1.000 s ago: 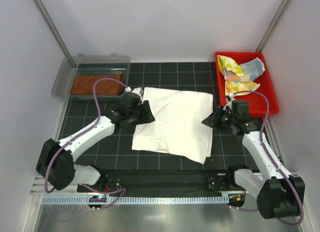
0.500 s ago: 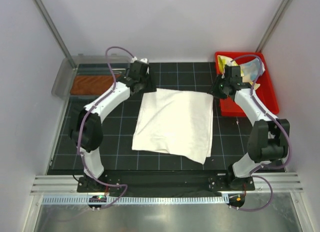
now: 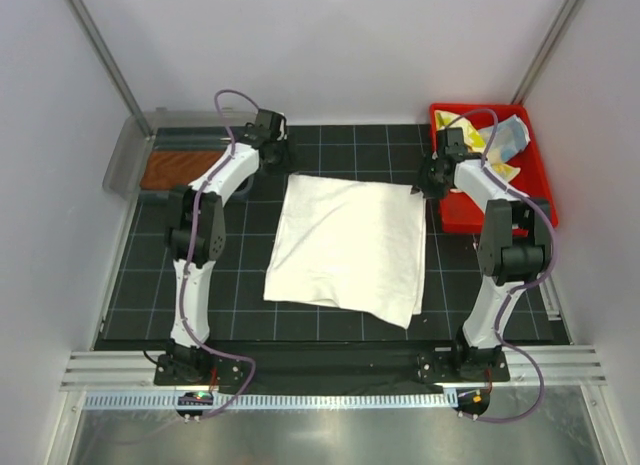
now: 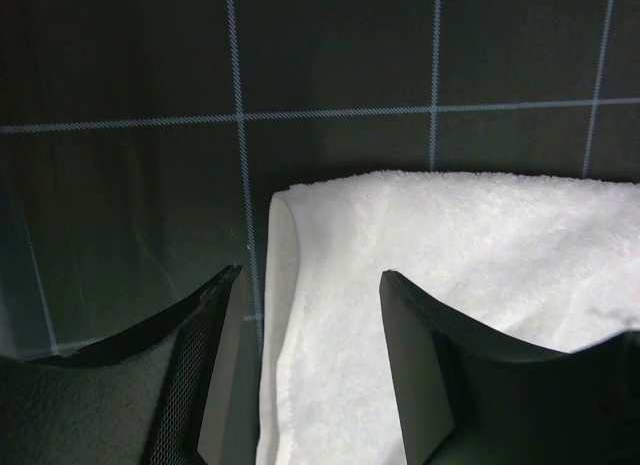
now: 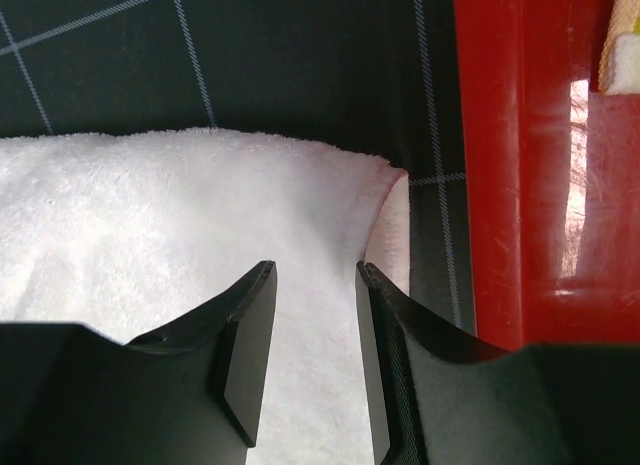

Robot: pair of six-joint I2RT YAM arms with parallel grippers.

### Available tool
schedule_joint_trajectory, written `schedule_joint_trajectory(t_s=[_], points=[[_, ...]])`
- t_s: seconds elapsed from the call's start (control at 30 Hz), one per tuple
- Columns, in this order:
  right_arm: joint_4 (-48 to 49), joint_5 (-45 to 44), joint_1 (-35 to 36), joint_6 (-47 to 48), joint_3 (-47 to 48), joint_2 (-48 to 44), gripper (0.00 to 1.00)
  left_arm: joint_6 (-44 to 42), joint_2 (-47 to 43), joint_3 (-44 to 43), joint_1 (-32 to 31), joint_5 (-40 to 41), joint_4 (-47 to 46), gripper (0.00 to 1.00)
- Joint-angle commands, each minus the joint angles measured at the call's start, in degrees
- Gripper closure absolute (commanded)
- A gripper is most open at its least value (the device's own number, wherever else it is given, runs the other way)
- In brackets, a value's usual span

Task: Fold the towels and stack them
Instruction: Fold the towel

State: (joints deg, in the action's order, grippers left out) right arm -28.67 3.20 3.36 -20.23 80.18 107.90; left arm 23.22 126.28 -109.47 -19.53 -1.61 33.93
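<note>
Now fingers [image 4: 205,375] apart over wht towel [image 3: 345,245] corners.

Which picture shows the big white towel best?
The top external view: it shows the whole white towel, every edge. The left wrist view catches only its far left corner, the right wrist view only its far right corner.

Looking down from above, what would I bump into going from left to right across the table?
clear bin with the brown towel → left tool → white towel → right tool → red tray
</note>
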Motion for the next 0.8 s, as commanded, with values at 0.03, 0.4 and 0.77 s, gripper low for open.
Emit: schedule_joint_trajectory(t_s=[0.03, 0.4, 0.77], points=[[0.62, -0.65, -0.10, -0.16, 2.96, 1.09, 0.55, -1.87, 2.48, -2.94, 0.63, -6.92, -1.50, 0.40], [-0.96, -2.94, -0.01, 0.28, 4.02, 0.82, 0.50, -2.57, 8.28, -7.16, 0.81, -9.29, -3.08, 0.41], [2.73, -0.92, -0.02, 0.80, 3.93, 4.07, 0.58, -2.31, 10.30, -9.62, 1.07, -8.77, -3.17, 0.51]])
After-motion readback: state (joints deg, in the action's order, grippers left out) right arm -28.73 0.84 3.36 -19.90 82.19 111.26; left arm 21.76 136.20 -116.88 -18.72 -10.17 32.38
